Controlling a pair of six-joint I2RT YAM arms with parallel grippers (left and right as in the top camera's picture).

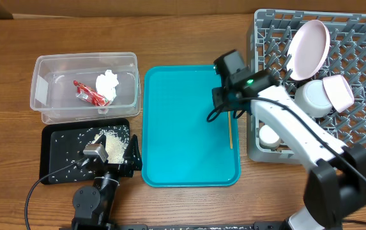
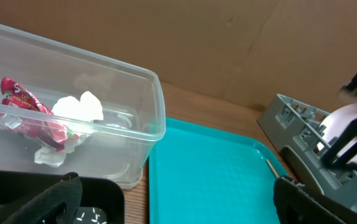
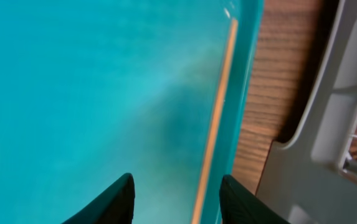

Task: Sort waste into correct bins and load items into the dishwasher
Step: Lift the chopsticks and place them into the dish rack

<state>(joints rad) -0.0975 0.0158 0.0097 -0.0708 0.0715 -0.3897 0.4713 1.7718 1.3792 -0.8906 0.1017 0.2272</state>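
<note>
The clear tub [image 1: 42, 64] holds the red wrapper [image 1: 88, 94] and the white tissue [image 1: 108, 83]; both also show in the left wrist view [image 2: 22, 109] [image 2: 78, 109]. The black tray [image 1: 55, 137] holds rice grains [image 1: 109, 142]. A chopstick [image 1: 231, 134] lies along the teal tray's right edge, also in the right wrist view [image 3: 218, 118]. My right gripper [image 3: 177, 199] is open just above it. My left gripper [image 1: 122, 160] is open and empty by the black tray. The grey rack [image 1: 361, 96] holds a plate [image 1: 310, 48], bowl [image 1: 338, 89] and cup [image 1: 269, 136].
The teal tray [image 1: 183, 128] lies in the middle between the bins and the rack. The rack's corner [image 3: 328, 155] is close to my right gripper's right. Wooden table [image 1: 183, 38] around it all.
</note>
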